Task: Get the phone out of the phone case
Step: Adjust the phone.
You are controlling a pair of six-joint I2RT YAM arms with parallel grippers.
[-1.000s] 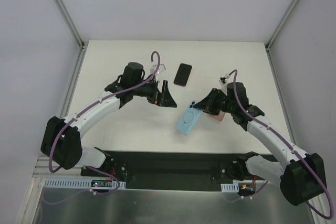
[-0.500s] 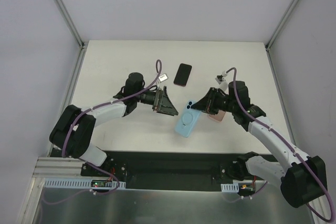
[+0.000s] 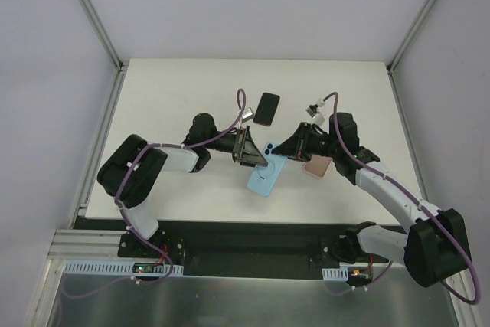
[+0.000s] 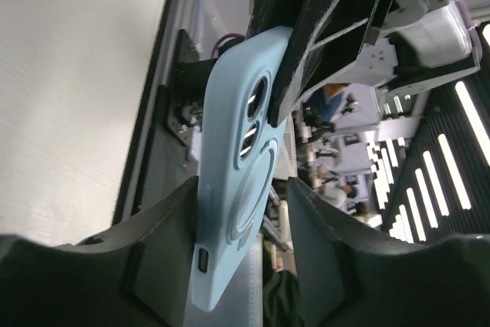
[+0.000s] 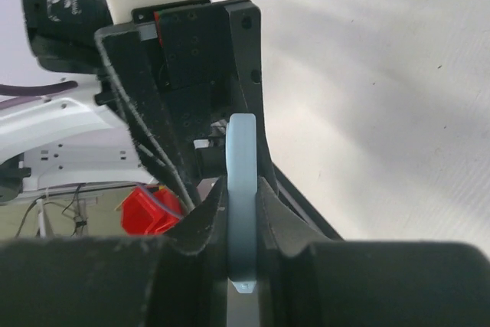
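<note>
The light blue phone case (image 3: 266, 178) hangs tilted above the table between the two arms. My right gripper (image 3: 291, 145) is shut on its upper end. In the right wrist view the case (image 5: 243, 158) shows edge-on, pinched between both of that gripper's (image 5: 242, 189) fingers. My left gripper (image 3: 253, 157) reaches in from the left, and its jaws straddle the case (image 4: 237, 135). The left finger (image 4: 161, 227) touches the case's side, while a gap separates its camera-hole back from the right finger (image 4: 337, 227). No phone is seen inside.
A separate black phone (image 3: 266, 109) lies flat on the white table (image 3: 176, 89) behind the grippers. A pink case (image 3: 316, 166) rests under the right arm. The dark base rail (image 3: 245, 239) runs along the near edge.
My left arm swung right to the blue case, and its jaws narrowed around it. My right gripper carried the case slightly left and kept its grip.
</note>
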